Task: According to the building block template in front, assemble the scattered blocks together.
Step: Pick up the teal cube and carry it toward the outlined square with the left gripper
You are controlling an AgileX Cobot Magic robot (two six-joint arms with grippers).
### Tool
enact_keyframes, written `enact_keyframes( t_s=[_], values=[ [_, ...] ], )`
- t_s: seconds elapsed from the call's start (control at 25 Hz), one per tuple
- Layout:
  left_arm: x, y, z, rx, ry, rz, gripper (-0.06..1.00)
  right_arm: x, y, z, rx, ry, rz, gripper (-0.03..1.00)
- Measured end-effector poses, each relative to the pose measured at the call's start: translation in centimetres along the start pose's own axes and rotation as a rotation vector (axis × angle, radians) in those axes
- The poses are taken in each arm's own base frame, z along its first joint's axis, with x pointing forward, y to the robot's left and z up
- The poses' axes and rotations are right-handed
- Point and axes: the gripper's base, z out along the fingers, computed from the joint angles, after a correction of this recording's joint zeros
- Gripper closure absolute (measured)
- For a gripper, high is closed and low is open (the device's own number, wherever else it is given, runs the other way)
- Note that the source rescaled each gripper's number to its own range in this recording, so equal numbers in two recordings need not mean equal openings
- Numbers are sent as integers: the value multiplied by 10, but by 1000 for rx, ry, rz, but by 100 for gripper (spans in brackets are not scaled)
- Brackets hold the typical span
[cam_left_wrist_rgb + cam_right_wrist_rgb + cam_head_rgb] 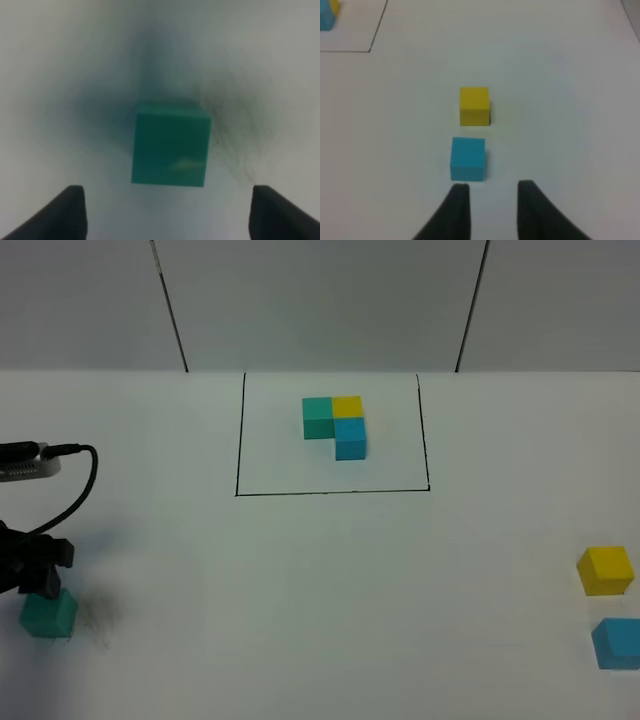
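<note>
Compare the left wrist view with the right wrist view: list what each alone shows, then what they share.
Left wrist only: the teal-green matte cube, lying just ahead of the wide-open left gripper.
Right wrist only: the yellow matte cube and blue matte cube, apart, ahead of the open, empty right gripper; also a corner of the black drawn frame line and an edge of the building block template.
Both: the white table, and each its own dark gripper at the picture's edge.

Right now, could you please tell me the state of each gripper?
Left gripper: open wide, teal-green cube not gripped.
Right gripper: narrowly open, holding nothing.
</note>
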Motion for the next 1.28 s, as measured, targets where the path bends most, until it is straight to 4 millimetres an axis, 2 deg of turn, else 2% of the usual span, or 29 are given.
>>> enact_keyframes(
  t_s=[0.72, 0.8, 0.84, 0.92, 1.04, 1.16, 1.28],
  values=[
    [-9, 1, 66, -9, 119, 0, 48, 0, 0, 0, 0, 0, 0, 97],
    [-10, 1, 69, -10, 111, 1, 56, 0, 0, 0, 0, 0, 0, 97],
    [-11, 1, 68, -13, 101, 6, 66, 0, 0, 0, 0, 0, 0, 97],
    [-15, 2, 67, -20, 78, 28, 94, 0, 0, 0, 0, 0, 0, 97],
    [-27, -2, 60, -16, 45, 91, 93, 0, 0, 0, 0, 0, 0, 97],
    [-42, -25, 49, 29, 15, 264, 93, 0, 0, 0, 0, 0, 0, 97],
    [-49, -73, 32, 134, -13, 572, 93, 0, 0, 0, 0, 0, 0, 97]
  ],
)
